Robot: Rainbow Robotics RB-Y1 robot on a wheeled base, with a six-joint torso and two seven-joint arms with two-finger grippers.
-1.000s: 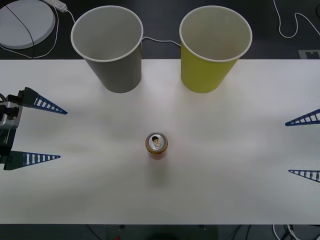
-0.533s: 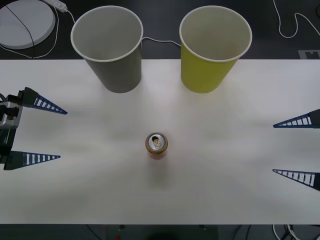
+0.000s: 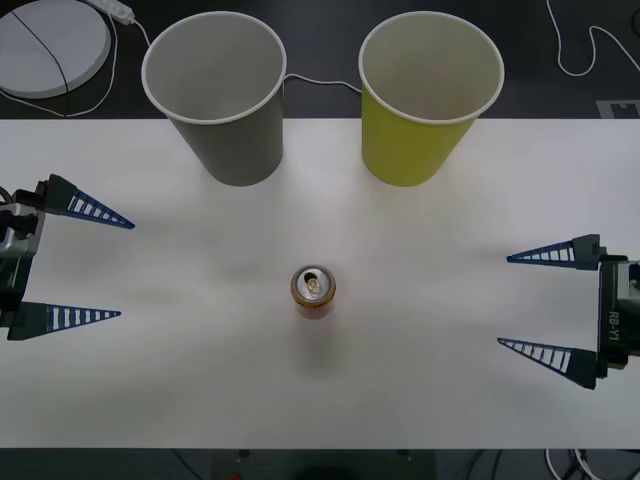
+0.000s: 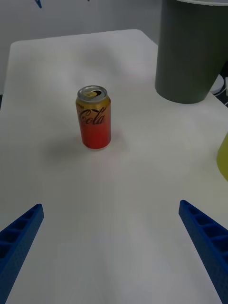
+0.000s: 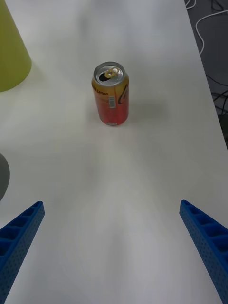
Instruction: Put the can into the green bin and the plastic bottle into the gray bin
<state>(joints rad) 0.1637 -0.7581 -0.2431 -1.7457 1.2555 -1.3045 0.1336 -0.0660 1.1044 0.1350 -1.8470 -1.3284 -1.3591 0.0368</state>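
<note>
We see the upright can (image 3: 313, 290) on the tabletop (image 3: 440, 390), our released right end effector (image 3: 520, 302) nearer it than our released left end effector (image 3: 115, 268).

Can (image 3: 313, 291): glossy printed metal body, bright brushed-metal top. Gray bin (image 3: 216, 92): matt paper-like wall, smooth white rim and inside. Green bin (image 3: 428, 92): same matt paper-like finish, yellow-green. Table (image 3: 180, 380): smooth matt white surface. Gripper fingers (image 4: 203, 235): blue ribbed plastic, matt.

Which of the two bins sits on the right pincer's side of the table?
The green bin. It stands on the right, nearer the open right pincer; the gray bin stands on the left.
</note>
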